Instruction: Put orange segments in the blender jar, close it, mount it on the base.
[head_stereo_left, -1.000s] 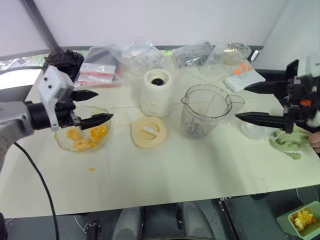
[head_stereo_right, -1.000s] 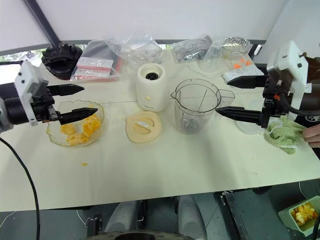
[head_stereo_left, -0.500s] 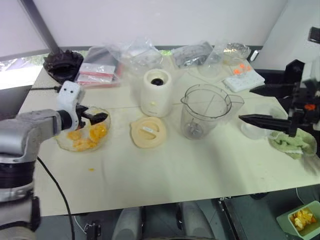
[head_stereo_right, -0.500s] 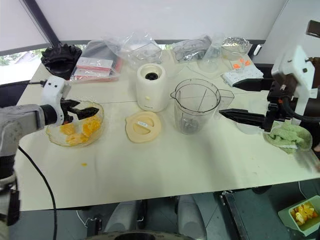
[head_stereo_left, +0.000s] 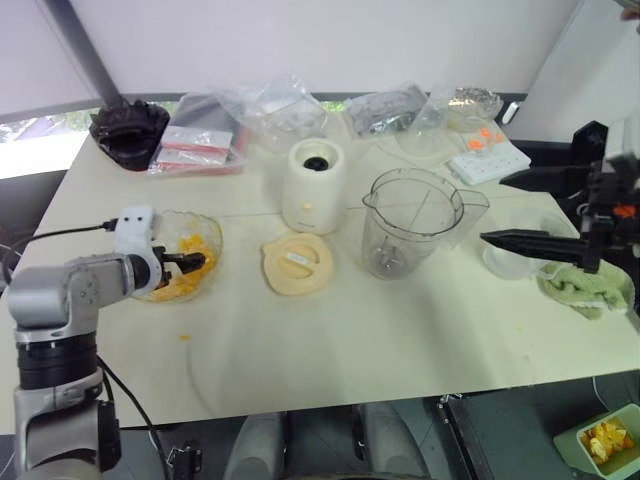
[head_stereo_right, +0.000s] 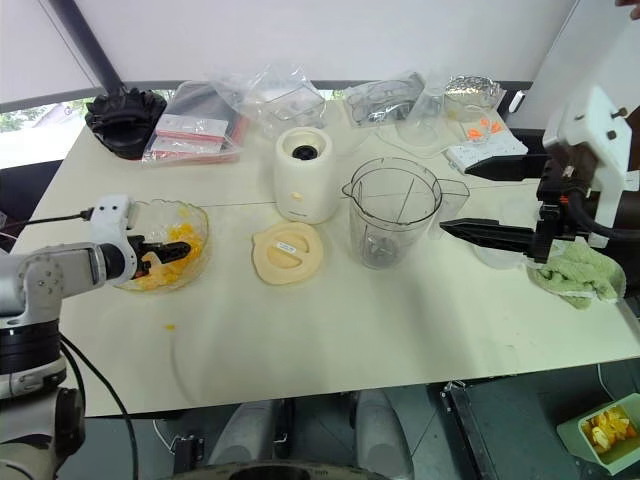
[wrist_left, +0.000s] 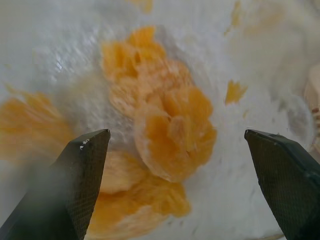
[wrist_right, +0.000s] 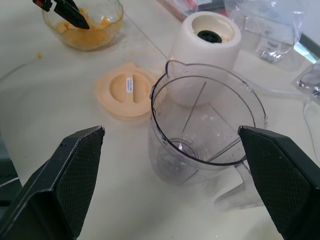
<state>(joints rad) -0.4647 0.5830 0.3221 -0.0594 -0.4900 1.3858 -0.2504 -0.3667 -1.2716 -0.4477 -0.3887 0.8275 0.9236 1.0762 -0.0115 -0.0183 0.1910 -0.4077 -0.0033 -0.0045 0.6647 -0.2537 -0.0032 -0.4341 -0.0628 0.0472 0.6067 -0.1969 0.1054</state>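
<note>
Big cream table (head_stereo_left: 330, 350) taking up most of the scene, with the blender jar (head_stereo_left: 412, 222) parked upright near the middle as the handy landmark, lid off and nothing orange inside as far as can be told. Just to the left of the jar and a bit further back, touching nothing: the base (head_stereo_left: 314, 186), upright, black socket facing up. In front of the base and left of the jar, lying flat on the table: the round cream lid (head_stereo_left: 297, 264). Way off to the jar's left, the shallow glass bowl (head_stereo_right: 195, 225) holding the orange segments (wrist_left: 170, 125), all piled together in there. Dipped down into that bowl: the left gripper (head_stereo_right: 168, 252), jaws spread wide with a fat segment sitting between the fingertips in the wrist view, not pinched on anything yet. Over on the jar's right, up off the table: the right gripper (head_stereo_left: 520, 208), pointing toward the jar, jaws wide open too, holding nothing. Below that gripper, right of the jar: a crumpled green cloth (head_stereo_left: 585, 288). Behind the jar, along the far edge: a mess of clear plastic bags (head_stereo_left: 275, 105), plus a small pack with orange bits (head_stereo_left: 487, 147) to the back right. Tiny orange scrap (head_stereo_left: 184, 337) on the table in front of the bowl, far left of the jar.
</note>
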